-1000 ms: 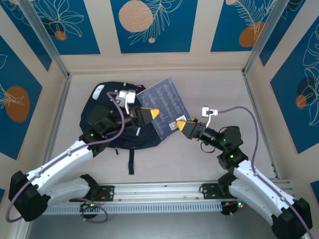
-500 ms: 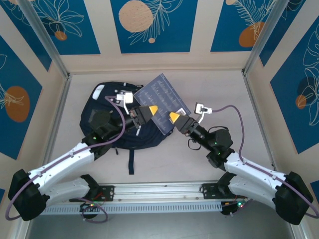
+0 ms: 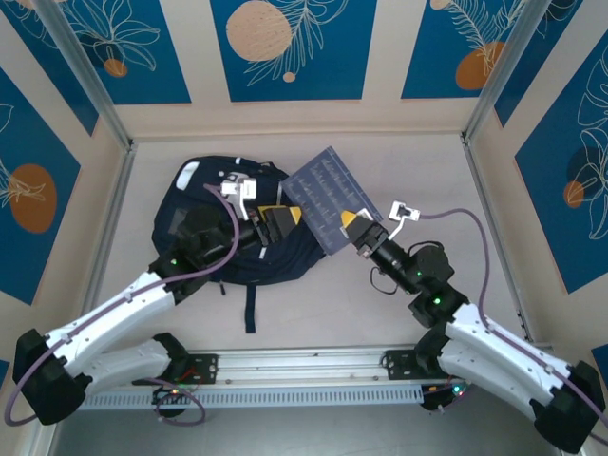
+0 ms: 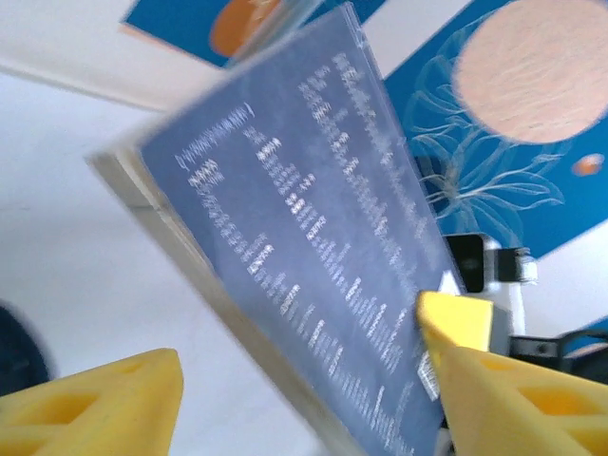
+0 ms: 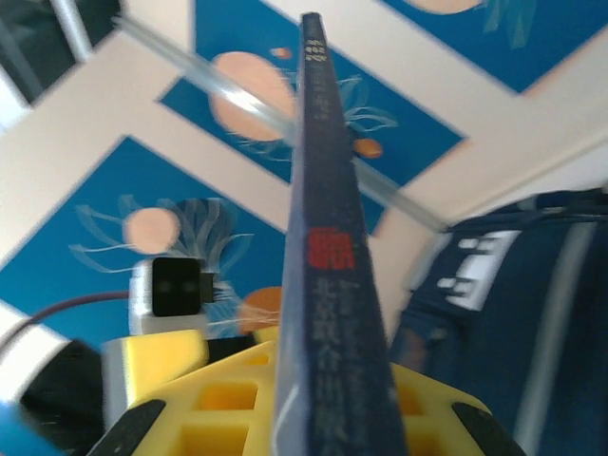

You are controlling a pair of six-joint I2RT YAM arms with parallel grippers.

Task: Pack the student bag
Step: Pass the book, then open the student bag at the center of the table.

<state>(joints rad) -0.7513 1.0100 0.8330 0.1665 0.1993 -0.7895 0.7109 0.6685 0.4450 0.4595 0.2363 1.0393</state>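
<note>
On the pale bench (image 3: 399, 157), the student bag (image 3: 275, 261), a large navy-blue fabric backpack, lies toward ten o'clock, its middle hidden under the left arm. At its two o'clock we see a thin navy book with white print (image 3: 328, 188), tilted, and blurred in the left wrist view. The right claw (image 3: 351, 221) pinches its five-o'clock edge. The left claw (image 3: 285, 218) gapes open beside it.
</note>
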